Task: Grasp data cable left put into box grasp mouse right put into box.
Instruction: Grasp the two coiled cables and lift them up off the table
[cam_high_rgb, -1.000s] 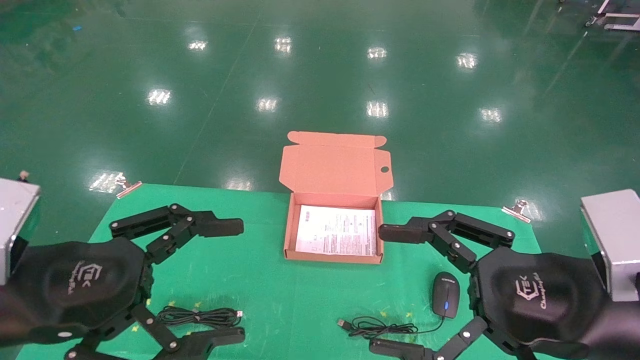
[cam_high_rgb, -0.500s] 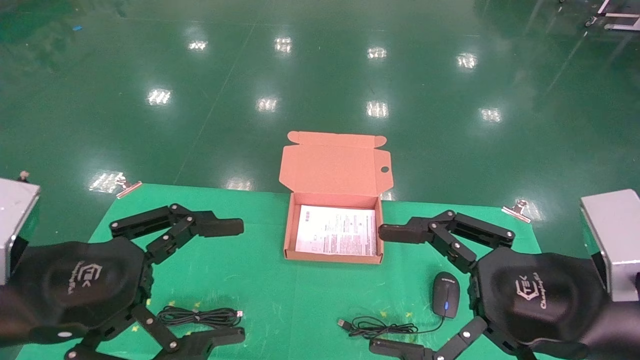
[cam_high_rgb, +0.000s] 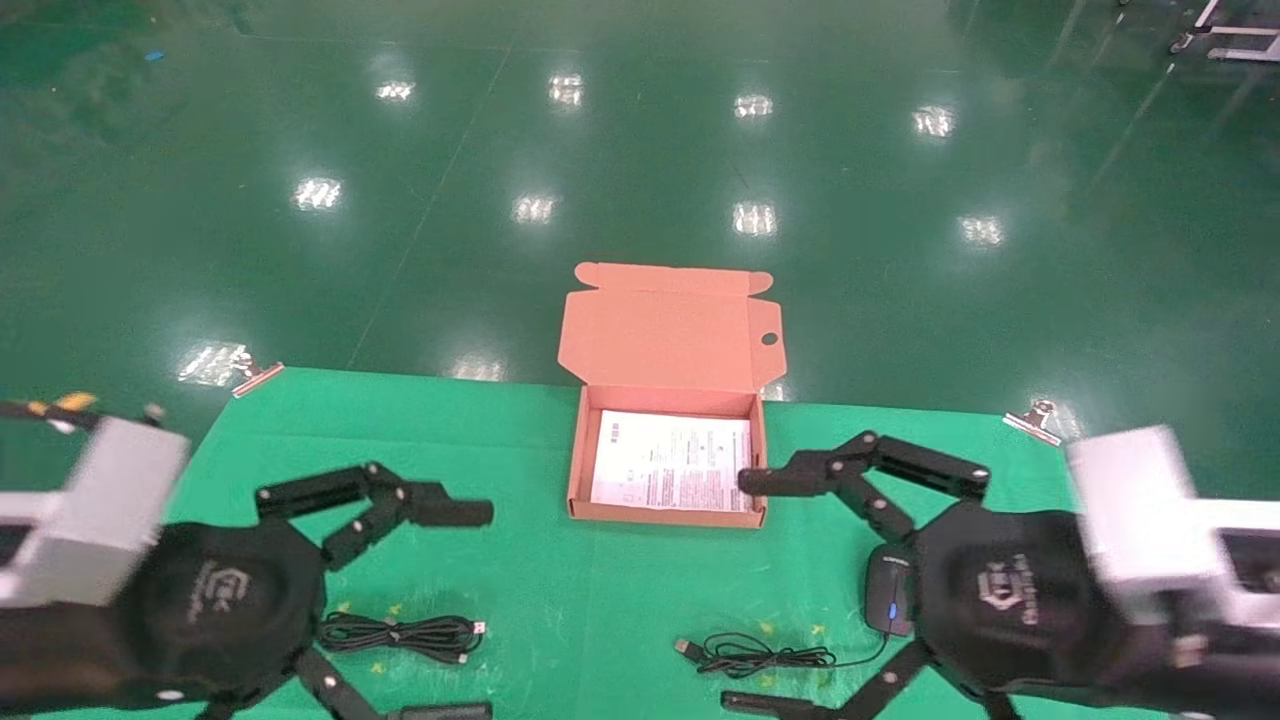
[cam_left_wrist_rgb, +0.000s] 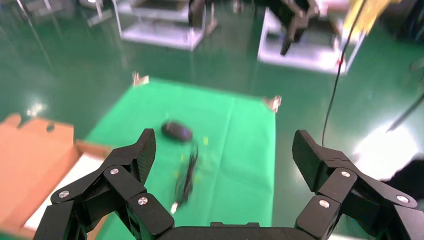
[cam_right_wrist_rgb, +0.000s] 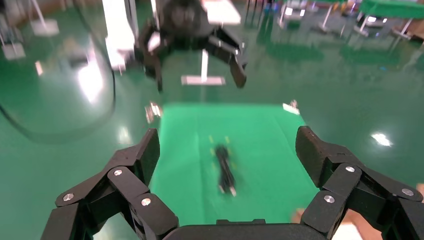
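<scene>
A: We are hovering the left claw (cam_high_rgb: 455, 612) spread wide over the data cable (cam_high_rgb: 400, 633), which is lying coiled on the green tabletop (cam_high_rgb: 560, 610) near its front left. Nothing is being held yet.

B: And we are carrying the right claw (cam_high_rgb: 760, 590) just as wide, with its body partly covering the mouse (cam_high_rgb: 888, 600). The mouse cord (cam_high_rgb: 760, 655) is trailing to the left of it, plug end free.

A: The box (cam_high_rgb: 668, 470) is sitting open in the middle towards the far edge, lid flap standing up behind it, with a printed sheet (cam_high_rgb: 672, 462) lying flat on its floor. Both items are well apart from it, so we judge neither placement has begun.

B: For the cable, we are advising ourselves to close across the narrow width of the bundle, near its middle, so the loops stay gathered and the silver plug is not dangling far. The fingers should be coming straight down to the cloth before closing.

A: For the mouse, gripping across its sides looks best to us; the loose cord could drag or snag on the box wall, so lifting high before moving over seems wise.

B: The tabletop cloth is being held by metal clips (cam_high_rgb: 1030, 418) at its far corners. Beyond it we are seeing a glossy green floor (cam_high_rgb: 640, 150) reflecting ceiling lights.
</scene>
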